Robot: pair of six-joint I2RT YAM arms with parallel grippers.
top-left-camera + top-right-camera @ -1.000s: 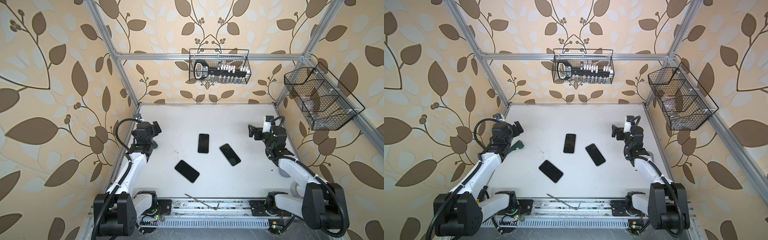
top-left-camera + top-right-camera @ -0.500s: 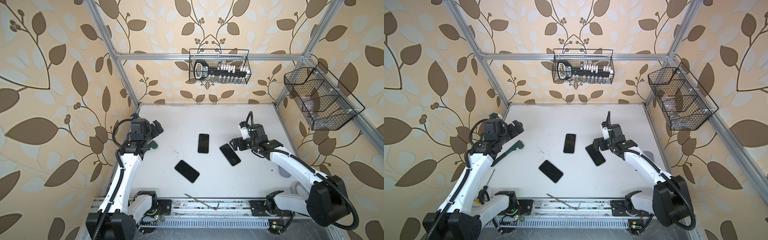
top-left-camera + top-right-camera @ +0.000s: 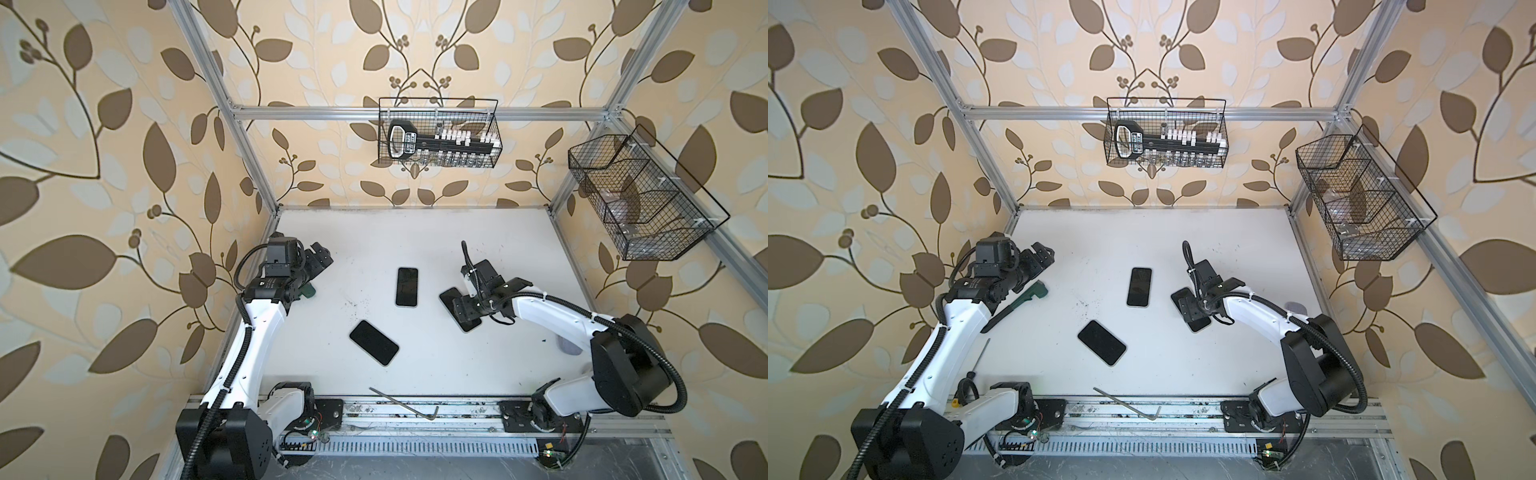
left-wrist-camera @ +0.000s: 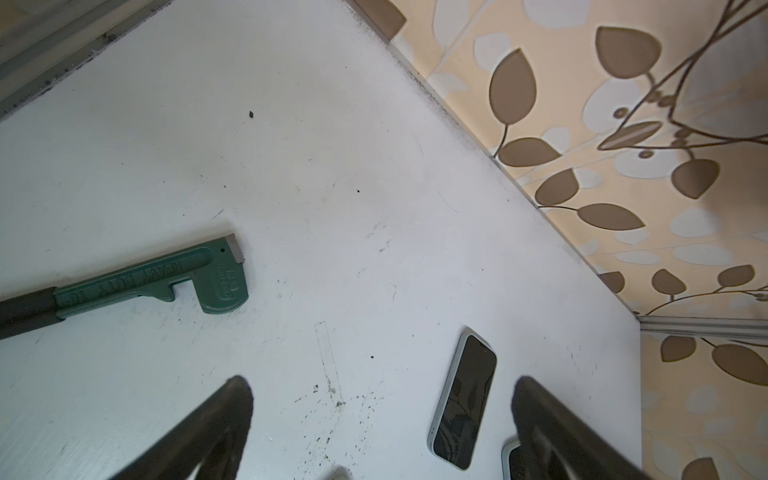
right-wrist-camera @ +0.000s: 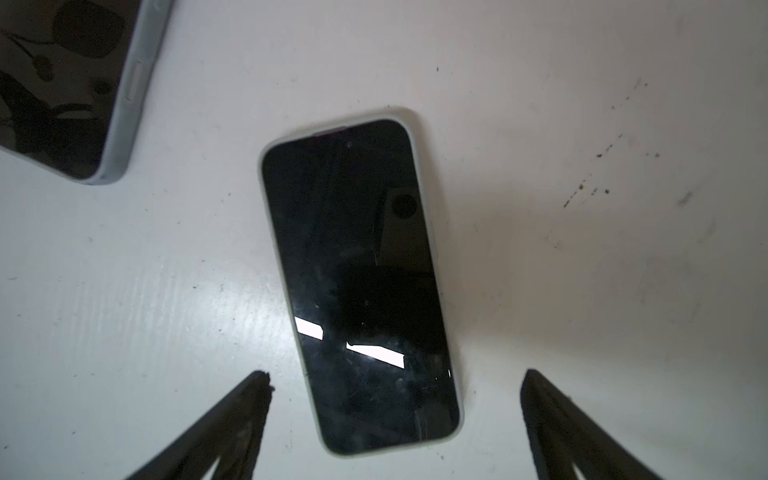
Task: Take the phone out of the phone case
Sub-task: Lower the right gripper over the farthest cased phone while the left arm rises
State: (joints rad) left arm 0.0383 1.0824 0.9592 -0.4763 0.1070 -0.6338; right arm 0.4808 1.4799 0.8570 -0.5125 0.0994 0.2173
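Three dark-screened phones in pale cases lie face up on the white table (image 3: pixel 415 232). My right gripper (image 3: pixel 465 309) hangs low over the right phone (image 3: pixel 448 297), covering most of it in both top views. In the right wrist view this phone (image 5: pixel 361 282) lies between the spread fingers, and my right gripper (image 5: pixel 395 377) is open and touches nothing. The middle phone (image 3: pixel 406 286) and the front phone (image 3: pixel 374 336) lie untouched. My left gripper (image 3: pixel 320 257) is open at the left rear, empty, above the table (image 4: pixel 381 384).
A green pipe wrench (image 3: pixel 1025 301) lies by the left wall under the left arm. A bent metal hex key (image 3: pixel 403 409) rests on the front rail. Wire baskets hang on the back wall (image 3: pixel 438 137) and the right wall (image 3: pixel 640 195). A thin tool (image 3: pixel 980 353) lies front left.
My right arm swung in from the right rear and came down over the right phone. My left arm rose and stretched a little toward the back; its gripper stayed open.
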